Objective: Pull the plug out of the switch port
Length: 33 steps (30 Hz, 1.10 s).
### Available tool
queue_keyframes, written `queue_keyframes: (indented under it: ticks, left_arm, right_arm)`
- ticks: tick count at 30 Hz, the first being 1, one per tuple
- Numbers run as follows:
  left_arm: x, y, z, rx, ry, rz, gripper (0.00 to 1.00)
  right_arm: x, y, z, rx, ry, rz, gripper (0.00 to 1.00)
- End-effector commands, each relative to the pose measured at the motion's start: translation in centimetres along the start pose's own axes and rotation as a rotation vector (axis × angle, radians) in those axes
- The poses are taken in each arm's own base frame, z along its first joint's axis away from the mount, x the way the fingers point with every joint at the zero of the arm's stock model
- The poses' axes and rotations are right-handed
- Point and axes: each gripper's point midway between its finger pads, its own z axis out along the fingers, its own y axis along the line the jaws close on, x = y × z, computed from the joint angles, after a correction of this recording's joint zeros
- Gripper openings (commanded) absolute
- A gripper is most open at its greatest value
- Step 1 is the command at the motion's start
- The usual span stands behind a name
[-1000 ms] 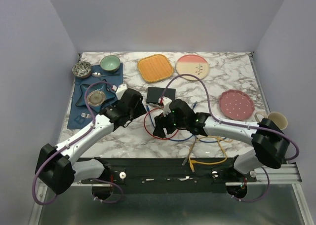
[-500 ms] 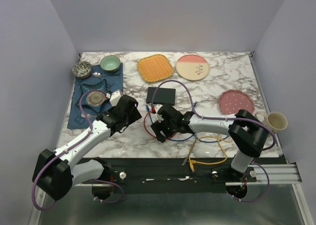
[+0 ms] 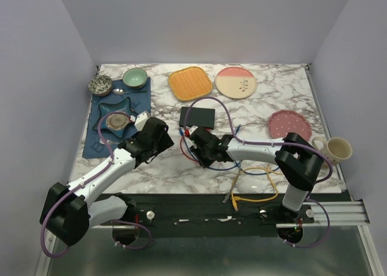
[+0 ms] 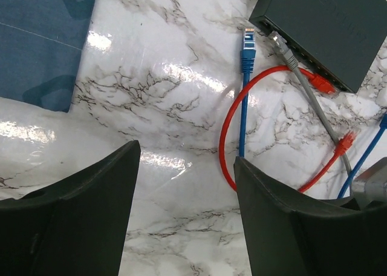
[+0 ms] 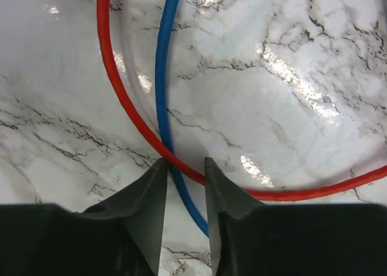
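Note:
The switch [image 3: 198, 115] [image 4: 338, 28] is a flat dark grey box mid-table. A red plug [image 4: 320, 83] and a grey-cabled plug [image 4: 281, 43] lie along its near edge. A blue plug [image 4: 248, 43] lies loose beside its corner. My left gripper [image 3: 164, 143] [image 4: 186, 152] hovers wide open over bare marble, left of the switch. My right gripper [image 3: 199, 150] [image 5: 185, 161] is low over the table in front of the switch. Its jaws stand a narrow gap apart, with the blue cable [image 5: 162, 76] running between them and the red cable [image 5: 112, 76] crossing at the tips.
An orange square plate [image 3: 190, 83], a cream-and-pink plate [image 3: 236, 82] and a pink dotted plate [image 3: 289, 126] lie behind and right. A mug [image 3: 337, 147] stands at the right edge. Bowls sit on a blue mat [image 3: 115, 144] at the left. A yellow cable [image 3: 257, 188] trails off the front.
My right gripper moved down toward the table and narrowed its jaws around the red and blue cables. My left arm drew back to the left, then held still.

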Motion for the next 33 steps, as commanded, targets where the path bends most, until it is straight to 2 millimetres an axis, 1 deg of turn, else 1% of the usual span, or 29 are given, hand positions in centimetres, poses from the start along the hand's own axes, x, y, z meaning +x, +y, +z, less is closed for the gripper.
queue_keyframes:
  ticks: [1, 3, 5, 6, 8, 9, 11, 12, 13, 15, 16, 18, 19, 21, 22, 23, 24, 25, 27, 28, 30, 31, 33]
  left_arm:
    - [0.4, 0.4, 0.6, 0.003, 0.016, -0.038, 0.74]
    - [0.4, 0.3, 0.6, 0.006, 0.020, -0.039, 0.74]
    - [0.4, 0.2, 0.6, 0.013, 0.022, -0.041, 0.74]
    - [0.3, 0.1, 0.6, 0.017, 0.023, -0.040, 0.74]
    - [0.3, 0.0, 0.6, 0.019, 0.023, -0.038, 0.73]
    - [0.4, -0.1, 0.6, 0.022, 0.029, -0.039, 0.73]
    - [0.5, -0.2, 0.7, 0.027, 0.033, -0.040, 0.73]
    - [0.6, -0.4, 0.8, 0.038, 0.038, -0.043, 0.73]
    - [0.7, -0.5, 0.9, 0.038, 0.042, -0.045, 0.73]
    - [1.0, -0.8, 1.1, 0.052, 0.057, -0.049, 0.73]
    - [1.1, -0.8, 1.3, 0.049, 0.063, -0.049, 0.73]
    - [1.3, -1.0, 1.3, 0.056, 0.071, -0.049, 0.73]
    - [1.3, -1.0, 1.4, 0.057, 0.075, -0.047, 0.73]
    - [1.3, -1.2, 1.4, 0.063, 0.074, -0.050, 0.73]
    - [1.3, -1.2, 1.4, 0.066, 0.075, -0.051, 0.73]
    - [1.3, -1.3, 1.4, 0.067, 0.075, -0.055, 0.73]
    - [1.3, -1.5, 1.4, 0.076, 0.074, -0.054, 0.73]
    - [1.2, -1.6, 1.5, 0.077, 0.074, -0.057, 0.73]
    - [1.2, -1.9, 1.5, 0.086, 0.081, -0.055, 0.73]
    - [1.2, -2.0, 1.5, 0.088, 0.081, -0.054, 0.73]
    - [1.3, -2.1, 1.6, 0.091, 0.087, -0.055, 0.73]
    - [1.4, -2.1, 1.7, 0.092, 0.090, -0.053, 0.73]
    - [1.5, -2.1, 1.7, 0.093, 0.094, -0.048, 0.73]
  right_arm:
    - [6.3, -1.9, 0.9, 0.117, 0.214, 0.003, 0.27]
    - [7.4, -2.3, 1.0, 0.139, 0.239, 0.018, 0.20]
    - [8.0, -2.5, 0.9, 0.151, 0.249, 0.047, 0.17]
    - [8.6, -2.7, 0.8, 0.162, 0.261, 0.060, 0.14]
    - [9.2, -2.7, 0.7, 0.169, 0.269, 0.104, 0.12]
    - [9.5, -2.6, 0.6, 0.152, 0.275, 0.137, 0.07]
    - [10.3, -2.3, 0.6, 0.126, 0.284, 0.224, 0.01]
    - [10.0, -2.2, 0.3, 0.110, 0.268, 0.260, 0.01]
    - [10.5, -2.7, 0.2, 0.114, 0.268, 0.313, 0.01]
    - [10.3, -3.5, -0.3, 0.141, 0.242, 0.352, 0.01]
    - [9.6, -4.6, -1.0, 0.168, 0.203, 0.389, 0.01]
    - [9.8, -5.8, -1.8, 0.199, 0.176, 0.430, 0.01]
    - [9.2, -7.0, -2.6, 0.228, 0.138, 0.470, 0.01]
    - [9.5, -8.5, -3.5, 0.277, 0.120, 0.515, 0.01]
    - [9.4, -9.8, -3.9, 0.316, 0.101, 0.567, 0.01]
    - [9.2, -10.5, -4.6, 0.325, 0.075, 0.604, 0.01]
    - [9.5, -11.1, -4.8, 0.331, 0.072, 0.641, 0.01]
    - [9.5, -12.2, -5.1, 0.337, 0.060, 0.720, 0.01]
    - [9.0, -13.4, -5.7, 0.342, 0.027, 0.777, 0.01]
    - [8.9, -14.6, -6.0, 0.369, 0.013, 0.813, 0.01]
    - [8.2, -15.6, -6.5, 0.386, -0.020, 0.843, 0.01]
    - [7.7, -16.6, -6.9, 0.405, -0.043, 0.877, 0.01]
    - [7.2, -17.7, -7.2, 0.419, -0.066, 0.924, 0.01]
